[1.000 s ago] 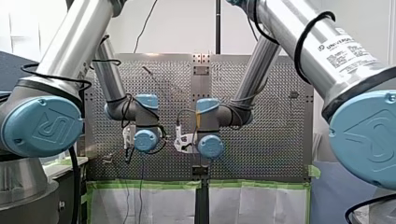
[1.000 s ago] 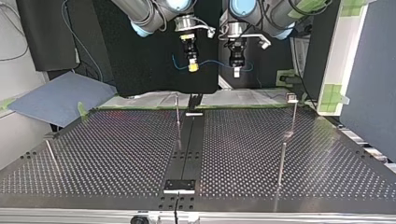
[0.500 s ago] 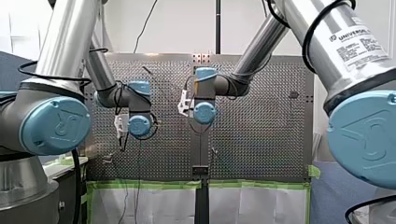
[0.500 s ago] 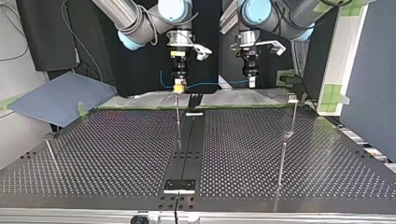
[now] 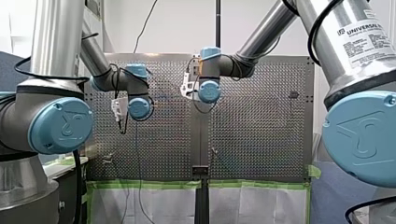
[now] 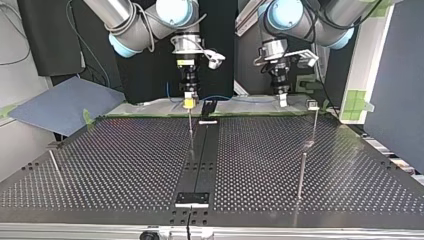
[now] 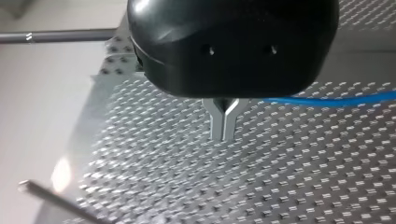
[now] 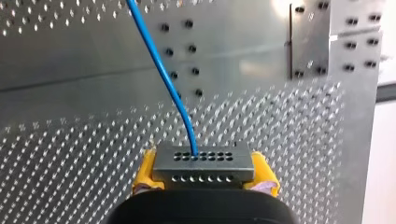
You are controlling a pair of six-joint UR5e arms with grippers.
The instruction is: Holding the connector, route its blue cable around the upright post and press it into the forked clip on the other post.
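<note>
**Hanging above the table, cable strung between us**

Front view first: my left arm and my right arm reach out side by side over the perforated tabletop, and the wrist joints hide what they carry.

Over to the top view, and now we see it! The right pincer, yellow at the tip, hangs high over the table, beyond the upright post. From there the blue cable sags across to the left pincer, which hangs near the forked clip but apart from it.

Left wrist view: under the black housing our metal fingers are pressed together at the tips. The cable comes in from the side at their fork, and the housing hides the exact contact.

Right wrist view: the yellow pads are pinching the grey connector from both sides. The cable leaves one of its holes and curves away ahead.
</note>
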